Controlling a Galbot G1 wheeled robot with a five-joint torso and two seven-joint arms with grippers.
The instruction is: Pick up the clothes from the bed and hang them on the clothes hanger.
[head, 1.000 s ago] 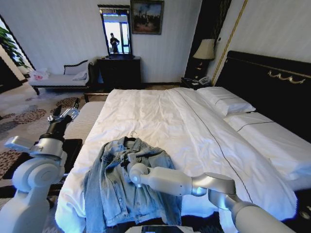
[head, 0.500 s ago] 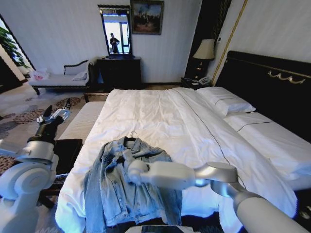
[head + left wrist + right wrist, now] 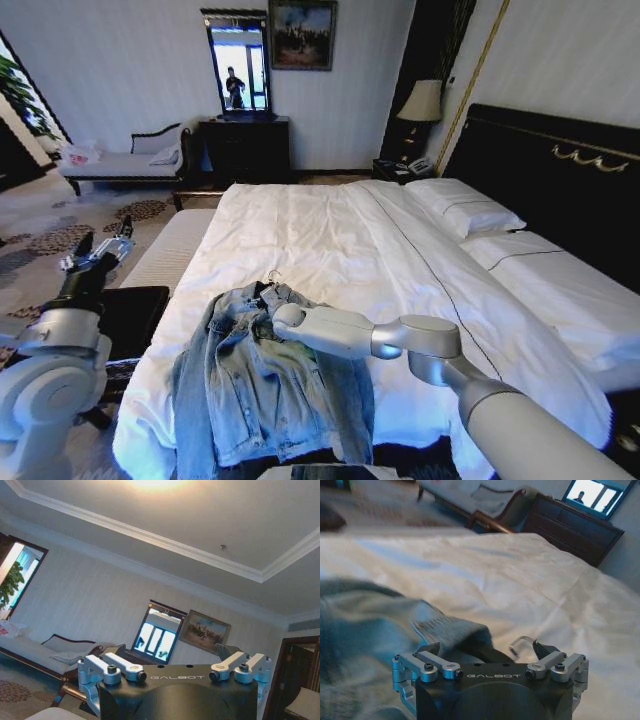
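Reaching into the collar of the faded light blue denim jacket point(image 3: 262, 375), right gripper point(image 3: 281, 316) beside the thin black hanger point(image 3: 538, 647) with its small metal hook point(image 3: 517, 644); fingers wide open. Lying crumpled near the foot of the large white-sheeted bed point(image 3: 350, 240). Raised off to the bedside over the patterned carpet, left gripper point(image 3: 100, 250) spread apart and holding nothing.

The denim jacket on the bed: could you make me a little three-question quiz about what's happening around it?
1. True or false: the denim jacket lies near the foot of the bed.
2. Which end effector is at the jacket's collar? A) left B) right
3. Fill in: the hook of the clothes hanger pokes out at the jacket's ____.

Key
1. True.
2. B. The right end effector is at the collar; the left end effector is raised off to the bedside, over the carpet.
3. Collar.
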